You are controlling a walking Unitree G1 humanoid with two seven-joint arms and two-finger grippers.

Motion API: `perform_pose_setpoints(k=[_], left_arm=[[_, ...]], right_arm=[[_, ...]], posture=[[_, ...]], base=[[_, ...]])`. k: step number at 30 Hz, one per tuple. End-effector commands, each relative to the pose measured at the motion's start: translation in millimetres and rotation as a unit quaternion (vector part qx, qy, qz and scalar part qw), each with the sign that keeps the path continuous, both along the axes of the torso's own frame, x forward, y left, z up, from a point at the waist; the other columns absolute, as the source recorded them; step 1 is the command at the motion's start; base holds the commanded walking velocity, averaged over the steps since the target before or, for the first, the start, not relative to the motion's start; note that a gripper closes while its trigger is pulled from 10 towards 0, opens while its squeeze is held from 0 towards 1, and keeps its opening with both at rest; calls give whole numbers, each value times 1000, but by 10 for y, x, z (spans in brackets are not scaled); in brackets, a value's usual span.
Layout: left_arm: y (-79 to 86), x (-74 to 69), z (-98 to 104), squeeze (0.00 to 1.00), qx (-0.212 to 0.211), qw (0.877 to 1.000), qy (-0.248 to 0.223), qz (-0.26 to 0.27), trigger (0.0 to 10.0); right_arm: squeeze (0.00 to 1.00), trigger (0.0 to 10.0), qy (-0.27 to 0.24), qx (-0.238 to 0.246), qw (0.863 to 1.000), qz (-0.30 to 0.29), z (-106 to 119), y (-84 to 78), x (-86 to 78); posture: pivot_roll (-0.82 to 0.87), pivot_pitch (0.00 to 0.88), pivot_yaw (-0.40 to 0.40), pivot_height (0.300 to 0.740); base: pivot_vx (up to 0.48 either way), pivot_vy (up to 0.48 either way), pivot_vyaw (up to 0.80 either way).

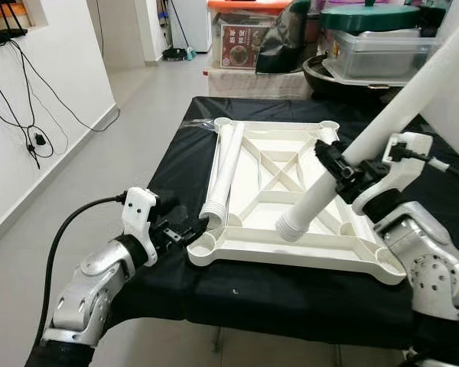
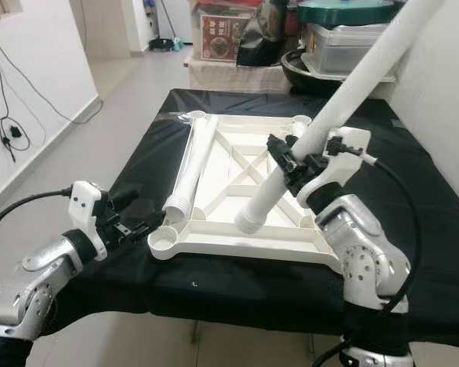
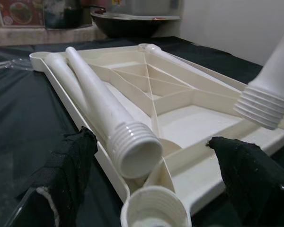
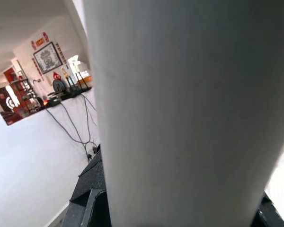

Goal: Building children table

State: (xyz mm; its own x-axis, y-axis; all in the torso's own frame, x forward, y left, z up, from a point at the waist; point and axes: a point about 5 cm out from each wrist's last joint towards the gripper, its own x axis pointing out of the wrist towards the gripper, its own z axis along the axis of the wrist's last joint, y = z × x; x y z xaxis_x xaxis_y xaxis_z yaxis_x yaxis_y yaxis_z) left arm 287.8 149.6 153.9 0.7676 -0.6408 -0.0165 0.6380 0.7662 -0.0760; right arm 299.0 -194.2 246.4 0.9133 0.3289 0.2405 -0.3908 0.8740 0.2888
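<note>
Leg [image 1: 344,164] clamped in right gripper [image 1: 344,170] jaws — tilted over tabletop [image 1: 291,245].

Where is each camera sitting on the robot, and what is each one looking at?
Left eye view: on the head, looking down at the upside-down white plastic tabletop on the black cloth-covered table; both silver arms show.
Right eye view: beside it, same scene.
Left wrist view: on the left arm, along the open left end effector at the lying white threaded leg tube.
Right wrist view: on the right arm, against the held white leg tube in the right end effector.
Shared: both eyes and the left wrist see the tabletop.
</note>
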Motion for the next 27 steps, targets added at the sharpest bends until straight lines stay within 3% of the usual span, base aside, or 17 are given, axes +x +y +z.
perform_pose_setpoints(k=[1,8,17,21,27], left_arm=[[-64,-28,-35,0,-4,1000,6,-11,10000],[-106,-21,-56,0,-10,1000,12,-8,10000],[-98,-5,-49,0,-16,1000,12,-2,10000],[-87,-4,-51,0,-29,999,14,9,10000],[-34,7,-65,0,-31,999,18,20,10000]], right_arm=[[0,0,-11,-4,1000,5,21,70,-29],[0,0,-21,-20,1000,9,18,119,-81],[0,0,-38,-49,998,6,107,42,-82],[0,0,-41,-71,997,4,131,-5,-83],[0,0,-40,-146,988,1,115,-116,-27]], posture=[[40,0,-19,740],[37,0,-15,740],[35,0,-19,740],[35,0,-20,740],[39,0,-23,740]], base=[[0,-469,0],[0,-469,0],[0,-462,0],[0,0,0],[0,0,0]])
